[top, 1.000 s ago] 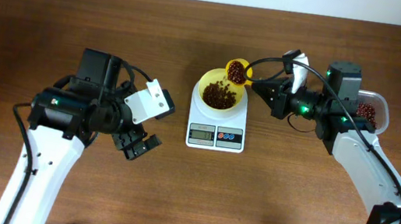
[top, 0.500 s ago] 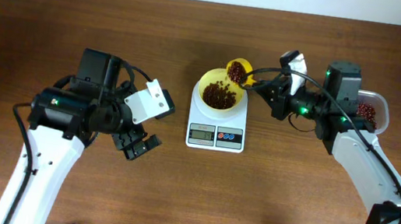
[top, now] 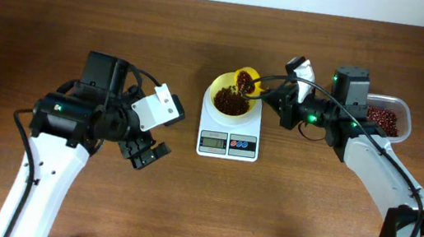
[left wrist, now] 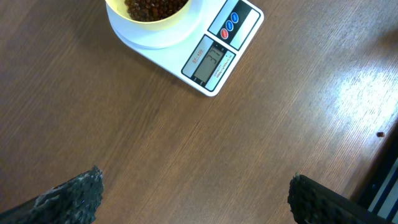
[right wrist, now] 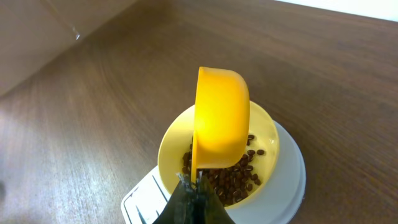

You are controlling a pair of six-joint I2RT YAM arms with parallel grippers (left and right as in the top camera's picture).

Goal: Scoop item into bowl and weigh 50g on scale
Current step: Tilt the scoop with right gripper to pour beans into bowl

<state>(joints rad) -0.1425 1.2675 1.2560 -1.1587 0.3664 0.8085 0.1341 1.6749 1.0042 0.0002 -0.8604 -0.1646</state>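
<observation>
The pale-yellow bowl (top: pixel 228 89) sits on the white scale (top: pixel 229 134) and holds dark red-brown beans (top: pixel 229 101). My right gripper (top: pixel 275 96) is shut on the handle of a small yellow scoop (top: pixel 246 80), tipped on its side over the bowl's far-right rim with beans in it. In the right wrist view the scoop (right wrist: pixel 219 121) is turned on edge above the bowl (right wrist: pixel 169 152) and its beans (right wrist: pixel 233 180), with the gripper (right wrist: pixel 194 186) clamped on its handle. My left gripper (top: pixel 143 153) is open and empty, left of the scale; its view shows the scale (left wrist: pixel 214 59) and bowl (left wrist: pixel 155 18).
A clear plastic tub (top: pixel 386 118) with more beans stands at the right, behind my right arm. The table's far edge runs along the top of the overhead view.
My right gripper has moved left with the scoop, still over the bowl's far-right rim, and the scoop has tipped further. The left arm has not moved.
</observation>
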